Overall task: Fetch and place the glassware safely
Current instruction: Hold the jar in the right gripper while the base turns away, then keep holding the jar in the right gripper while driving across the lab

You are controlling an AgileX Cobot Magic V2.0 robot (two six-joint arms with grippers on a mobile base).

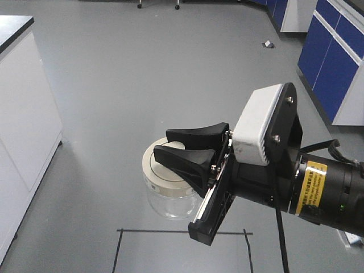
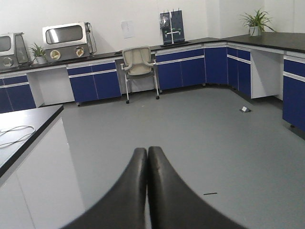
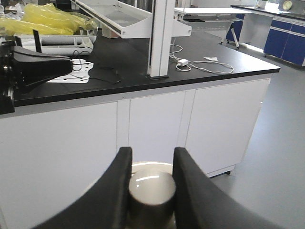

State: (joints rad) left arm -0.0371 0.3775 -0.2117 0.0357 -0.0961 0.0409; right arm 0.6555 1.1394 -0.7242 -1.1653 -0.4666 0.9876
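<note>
The glassware, a squat clear jar (image 1: 166, 202) with a cream-white lid (image 1: 154, 170), hangs above the grey floor. My right gripper (image 1: 165, 142) is shut on the lid's central knob (image 3: 151, 191), with one black finger on each side of it (image 3: 152, 151). The jar's glass body is hidden in the right wrist view. My left gripper (image 2: 147, 150) is shut with nothing between its fingers and points across the lab floor. It also shows as a black shape (image 3: 70, 64) at the left edge of the right wrist view, over the counter.
A white cabinet with a black worktop (image 1: 23, 114) stands to the left. The same bench (image 3: 190, 62) carries cables, a white post (image 3: 159, 38) and yellow bags (image 3: 43, 16). Blue cabinets (image 1: 335, 62) line the right. Black tape lines (image 1: 182, 231) mark the floor. A chair (image 2: 139, 67) stands far off.
</note>
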